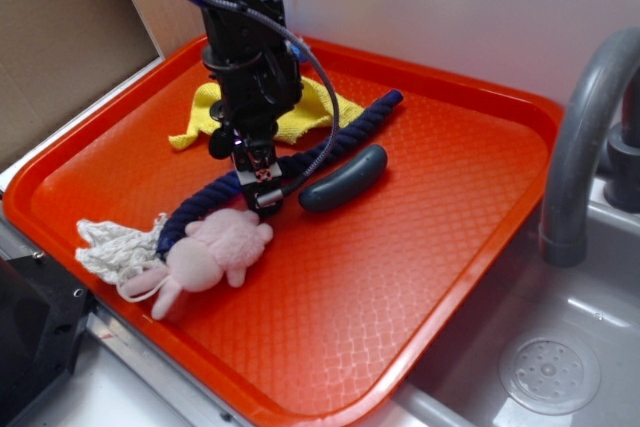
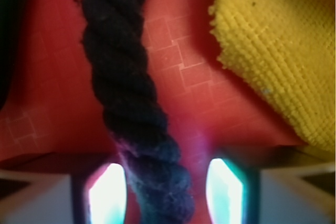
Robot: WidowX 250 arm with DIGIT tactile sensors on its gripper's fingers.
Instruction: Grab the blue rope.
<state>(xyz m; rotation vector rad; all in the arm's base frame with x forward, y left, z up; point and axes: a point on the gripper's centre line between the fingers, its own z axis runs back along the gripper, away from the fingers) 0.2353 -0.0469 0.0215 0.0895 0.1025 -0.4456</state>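
The blue rope [image 1: 365,119] is a thick dark navy twisted cord. It lies diagonally across the orange tray [image 1: 450,187], with its frayed whitish tassel [image 1: 112,244] at the near left end. My gripper [image 1: 262,190] is lowered onto the rope's middle. In the wrist view the rope [image 2: 126,87] runs between my two fingers [image 2: 107,195], with a gap on each side, wider on the right. The gripper [image 2: 165,192] is open and straddles the rope without clamping it.
A smooth grey-blue sausage-shaped piece [image 1: 345,179] lies just right of the gripper. A yellow cloth [image 1: 312,112] lies behind it and shows in the wrist view [image 2: 278,40]. A pink plush toy [image 1: 215,252] rests by the tassel. A grey faucet [image 1: 580,127] and sink [image 1: 550,372] are at the right.
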